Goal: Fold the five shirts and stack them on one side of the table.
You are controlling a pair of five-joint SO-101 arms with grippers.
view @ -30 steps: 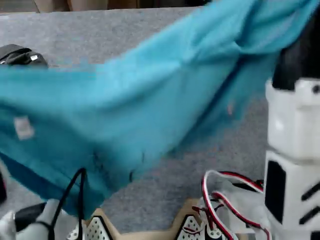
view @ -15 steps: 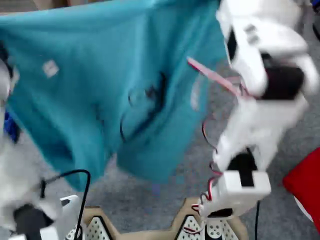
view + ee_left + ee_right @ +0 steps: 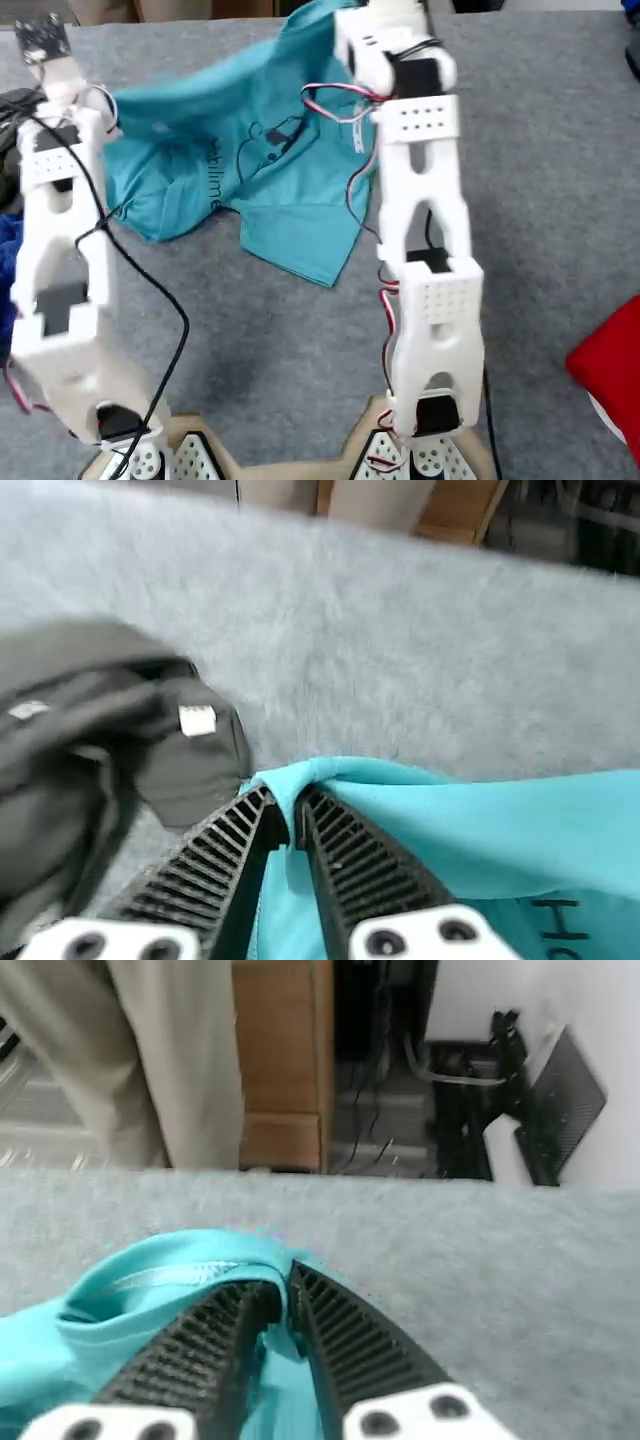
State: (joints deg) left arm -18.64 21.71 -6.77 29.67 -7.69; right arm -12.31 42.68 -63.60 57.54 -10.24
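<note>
- Nearest you, both arms rise from their bases at the near edge of the grey surface (image 3: 250,340). The left arm (image 3: 55,300) and the right arm (image 3: 425,250) stretch away from you.
- A red cloth (image 3: 612,362) lies at the right edge, well apart from the arms.
- The teal shirt (image 3: 250,170) spreads rumpled, print up, over the surface between the two arms, toward the far side.
- Your left gripper (image 3: 287,802) has its fingers pinched narrow on a fold at the shirt's edge, near a dark garment (image 3: 90,730).
- Your right gripper (image 3: 287,1278) has its fingers clamped on a seamed fold of the shirt, near the surface's far edge.
</note>
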